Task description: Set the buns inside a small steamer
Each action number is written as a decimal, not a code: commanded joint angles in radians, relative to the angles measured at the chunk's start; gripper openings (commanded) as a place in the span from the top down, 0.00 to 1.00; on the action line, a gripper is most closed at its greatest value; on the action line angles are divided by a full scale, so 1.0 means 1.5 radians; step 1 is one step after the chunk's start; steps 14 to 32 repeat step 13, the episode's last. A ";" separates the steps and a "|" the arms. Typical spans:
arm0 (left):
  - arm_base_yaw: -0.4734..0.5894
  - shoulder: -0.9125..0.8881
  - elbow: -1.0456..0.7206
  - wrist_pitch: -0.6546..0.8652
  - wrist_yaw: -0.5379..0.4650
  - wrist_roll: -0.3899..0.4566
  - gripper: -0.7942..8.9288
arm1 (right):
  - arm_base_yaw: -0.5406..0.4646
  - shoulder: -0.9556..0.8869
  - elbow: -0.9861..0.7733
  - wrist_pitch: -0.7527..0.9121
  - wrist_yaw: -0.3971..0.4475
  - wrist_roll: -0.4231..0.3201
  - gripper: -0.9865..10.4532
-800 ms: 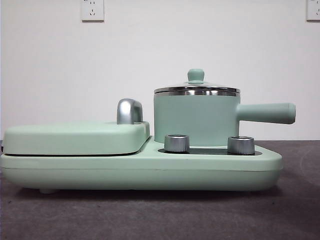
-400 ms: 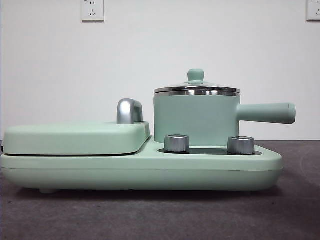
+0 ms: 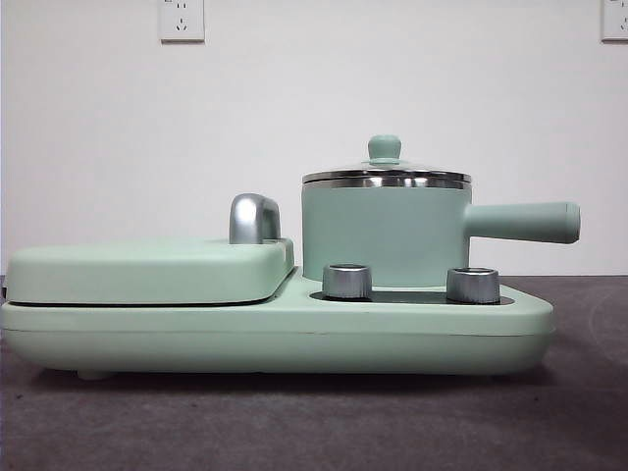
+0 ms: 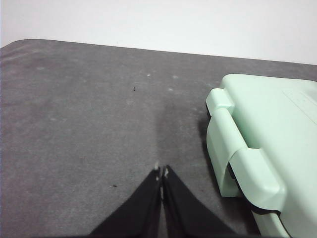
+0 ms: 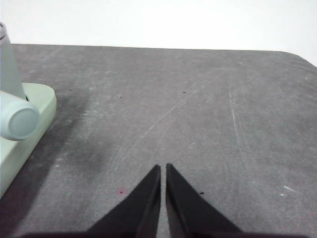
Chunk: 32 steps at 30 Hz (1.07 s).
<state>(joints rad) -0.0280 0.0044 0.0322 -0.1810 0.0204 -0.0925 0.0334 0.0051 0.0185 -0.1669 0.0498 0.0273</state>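
The small steamer [image 3: 385, 228], a mint-green pot with a steel rim, stands on the right half of a mint-green cooker base [image 3: 275, 339] with its green-knobbed glass lid [image 3: 385, 162] on. Its straight handle [image 3: 522, 222] points right; the handle's end [image 5: 19, 122] also shows in the right wrist view. The buns are out of view. My left gripper [image 4: 162, 173] is shut and empty above bare grey table beside the cooker's griddle end [image 4: 257, 148]. My right gripper [image 5: 163, 168] is shut and empty above bare table, off the pot's handle side.
A flat mint-green griddle lid [image 3: 147, 270] with a chrome handle [image 3: 253, 218] covers the cooker's left half. Two chrome knobs [image 3: 347, 280] sit at the front below the pot. The table [image 3: 294, 422] is dark grey; a white wall with sockets [image 3: 182, 20] stands behind.
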 commanded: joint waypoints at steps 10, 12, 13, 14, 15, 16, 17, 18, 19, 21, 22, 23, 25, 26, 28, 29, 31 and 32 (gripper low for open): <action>0.002 -0.001 -0.012 -0.004 -0.002 0.009 0.91 | 0.001 -0.001 -0.004 0.006 0.002 0.007 0.90; 0.002 -0.001 -0.012 -0.004 -0.002 0.009 0.91 | 0.001 -0.001 -0.004 0.007 0.002 0.007 0.90; 0.002 -0.001 -0.012 -0.004 -0.002 0.009 0.91 | 0.001 -0.001 -0.004 0.007 0.002 0.007 0.90; 0.002 -0.001 -0.012 -0.004 -0.002 0.009 0.91 | 0.001 -0.001 -0.004 0.007 0.002 0.007 0.90; 0.002 -0.001 -0.012 -0.004 -0.002 0.009 0.91 | 0.001 -0.001 -0.004 0.007 0.002 0.007 0.90; 0.002 -0.001 -0.012 -0.004 -0.002 0.009 0.91 | 0.001 -0.001 -0.004 0.007 0.002 0.007 0.90; 0.002 -0.001 -0.012 -0.004 -0.002 0.009 0.91 | 0.001 -0.001 -0.004 0.007 0.002 0.007 0.90; 0.002 -0.001 -0.012 -0.004 -0.002 0.009 0.91 | 0.001 -0.001 -0.004 0.007 0.002 0.007 0.90; 0.002 -0.001 -0.012 -0.004 -0.002 0.009 0.91 | 0.001 -0.001 -0.004 0.007 0.002 0.007 0.90; 0.002 -0.001 -0.012 -0.004 -0.002 0.009 0.91 | 0.001 -0.001 -0.004 0.007 0.002 0.007 0.90; 0.002 -0.001 -0.012 -0.004 -0.002 0.009 0.91 | 0.001 -0.001 -0.004 0.007 0.002 0.007 0.90; 0.002 -0.001 -0.012 -0.004 -0.002 0.009 0.91 | 0.001 -0.001 -0.004 0.007 0.002 0.007 0.90; 0.002 -0.001 -0.012 -0.004 -0.002 0.009 0.91 | 0.001 -0.001 -0.004 0.007 0.002 0.007 0.90; 0.002 -0.001 -0.012 -0.004 -0.002 0.009 0.91 | 0.001 -0.001 -0.004 0.007 0.002 0.007 0.90; 0.002 -0.001 -0.012 -0.004 -0.002 0.009 0.91 | 0.001 -0.001 -0.004 0.007 0.002 0.007 0.90; 0.002 -0.001 -0.012 -0.004 -0.002 0.009 0.91 | 0.001 -0.001 -0.004 0.007 0.002 0.007 0.90; 0.002 -0.001 -0.012 -0.004 -0.002 0.009 0.91 | 0.001 -0.001 -0.004 0.007 0.002 0.007 0.90; 0.002 -0.001 -0.012 -0.004 -0.002 0.009 0.91 | 0.001 -0.001 -0.004 0.007 0.002 0.007 0.90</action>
